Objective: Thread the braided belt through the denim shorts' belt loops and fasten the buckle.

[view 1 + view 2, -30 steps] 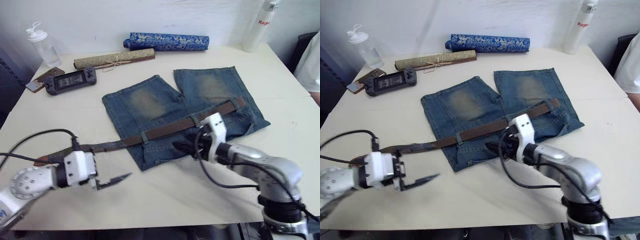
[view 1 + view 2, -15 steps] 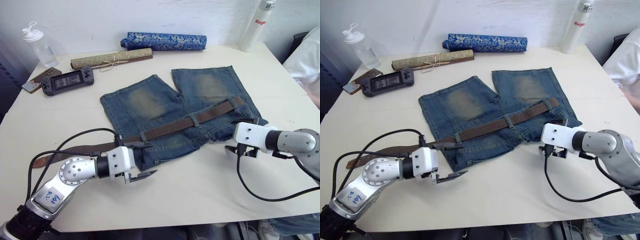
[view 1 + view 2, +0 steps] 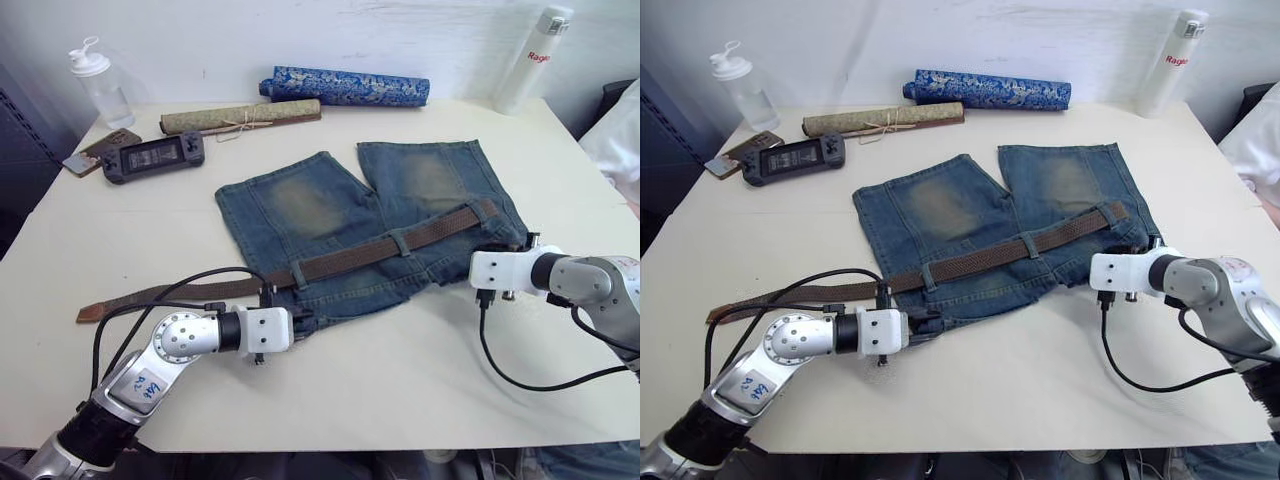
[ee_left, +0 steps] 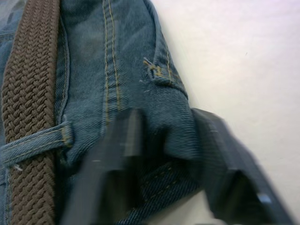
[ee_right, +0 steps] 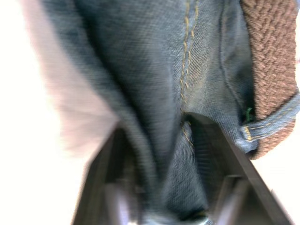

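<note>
The denim shorts (image 3: 300, 205) lie flat mid-table with the waistband toward me. The braided belt (image 3: 350, 258) runs along the waistband under three belt loops (image 3: 400, 243) (image 3: 299, 275). Its reddish-brown tip (image 3: 88, 313) trails off to the left on the table. I cannot make out the buckle. My left gripper (image 3: 303, 322) is at the waistband's left corner, and the left wrist view shows its fingers (image 4: 122, 140) shut on a fold of denim. My right gripper (image 3: 520, 248) is at the right corner, its fingers (image 5: 206, 140) likewise shut on bunched denim beside the belt (image 5: 269, 70).
At the table's back lie a blue patterned roll (image 3: 345, 86), a tan roll (image 3: 240, 116), a handheld console (image 3: 153, 158), a clear bottle (image 3: 100, 82) and a white bottle (image 3: 530, 60). A person's white sleeve (image 3: 625, 140) shows at the right edge.
Both grippers went from open beside the shorts to the waistband's two corners and closed on the denim. The camera view has also shifted a little.
</note>
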